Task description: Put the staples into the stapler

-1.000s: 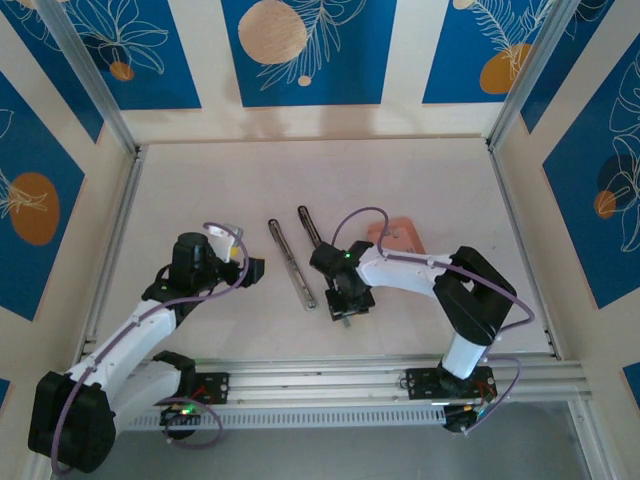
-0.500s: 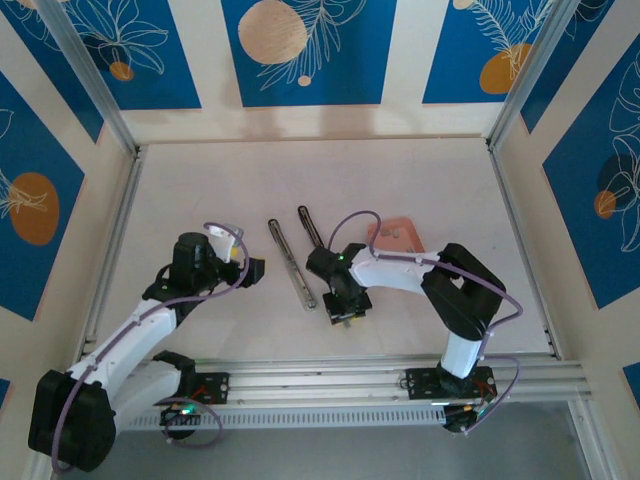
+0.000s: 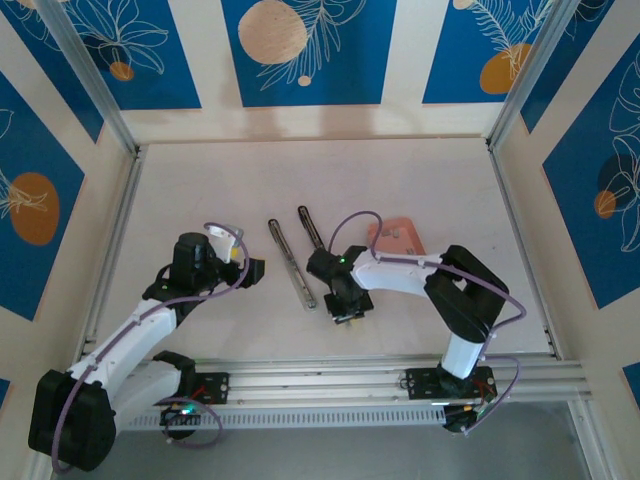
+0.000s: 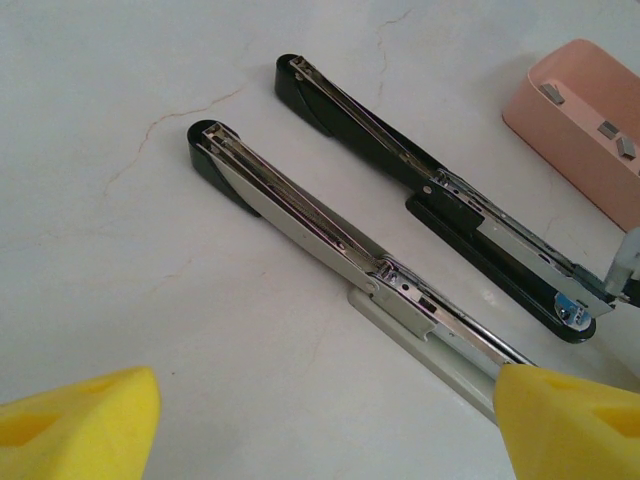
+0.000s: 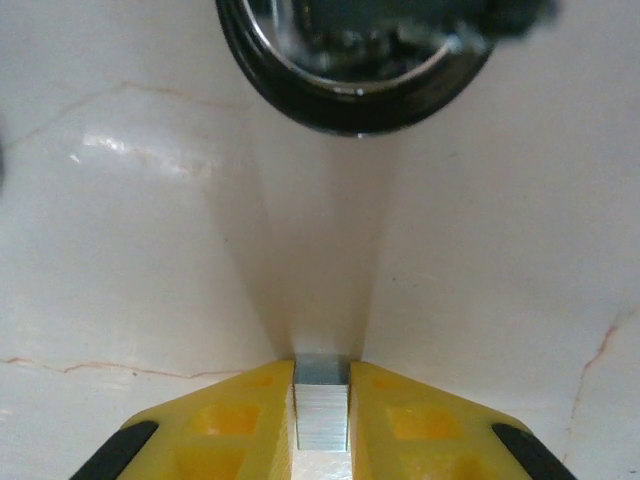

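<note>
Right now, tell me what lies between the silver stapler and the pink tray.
The black stapler lies between the silver stapler and the tray, opened out and roughly parallel to the silver one. The left wrist view shows this.

Place: enclosed robot lab test cell.
Walls: cream boards with blue leaf-print panels [image 3: 300, 50], silver aluminium corner posts [image 3: 85, 75].
Base: slotted aluminium rail [image 3: 320, 380] carrying two white jointed arms [image 3: 400, 272]; pale marbled worktop [image 3: 400, 170].

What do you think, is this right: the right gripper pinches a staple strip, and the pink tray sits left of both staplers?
Not quite. The pink tray sits right of both staplers, as the top view shows. The right gripper does pinch a staple strip.
</note>
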